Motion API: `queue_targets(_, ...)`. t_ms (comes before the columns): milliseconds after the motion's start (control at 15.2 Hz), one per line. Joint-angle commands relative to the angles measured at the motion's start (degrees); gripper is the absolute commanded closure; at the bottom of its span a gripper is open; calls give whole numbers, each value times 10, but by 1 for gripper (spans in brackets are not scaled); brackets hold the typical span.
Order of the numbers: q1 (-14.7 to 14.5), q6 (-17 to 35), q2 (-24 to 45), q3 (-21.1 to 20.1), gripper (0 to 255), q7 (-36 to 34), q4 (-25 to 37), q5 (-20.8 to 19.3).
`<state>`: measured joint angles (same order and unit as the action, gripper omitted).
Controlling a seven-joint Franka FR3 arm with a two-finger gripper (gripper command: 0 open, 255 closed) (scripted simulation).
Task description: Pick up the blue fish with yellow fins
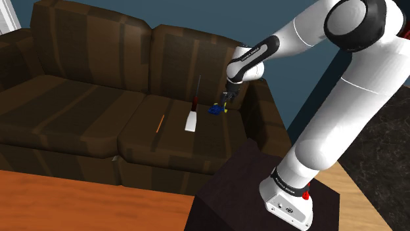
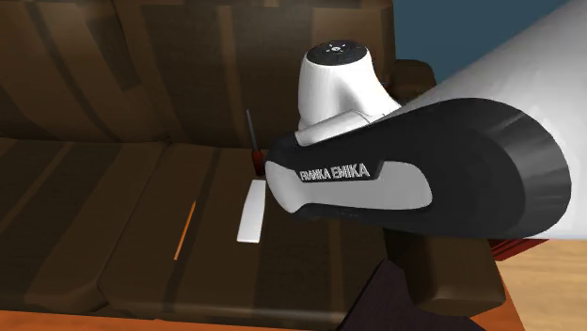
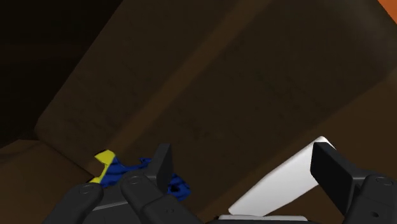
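Shoulder view, sofa: a big brown sofa (image 1: 79,111) is seen across the left and middle of the frame.
Stick: a thin orange stick (image 1: 159,124) is laid on a seat cushion, left of the middle.
White object: a flat white object (image 1: 191,122), with a separate dark red-handled screwdriver just behind it, is laid just right of the stick, apart from it.
Fish: a blue fish (image 1: 215,109) with yellow fins is laid on the same cushion, right of the white object, near the armrest.
Gripper: the black gripper (image 1: 227,98) is hung just above the blue fish.
Arm: the white arm (image 1: 315,131) is bent down from the upper right.
Stand: a dark box stand (image 1: 230,190) is seen at the lower right.
Second exterior view: the stick (image 2: 184,228) is seen at the lower left, the white object (image 2: 252,212) in the middle, the arm (image 2: 376,179) on the right.
Wrist view, jaws: the gripper (image 3: 245,168) is spread wide and nothing is clasped.
Wrist view, fish: the blue fish (image 3: 121,170) is seen mostly on the outer side of one finger (image 3: 160,164); the white object (image 3: 280,188) is seen by the other finger.
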<state>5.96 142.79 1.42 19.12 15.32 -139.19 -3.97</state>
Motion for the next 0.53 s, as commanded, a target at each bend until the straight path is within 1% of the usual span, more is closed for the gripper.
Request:
queue_targets(0,6,25,46,4,0,22,24,19)
queue_targets(198,21,60,116,0,0,54,63,51)
queue_targets(462,52,93,206,-15,0,90,125,89)
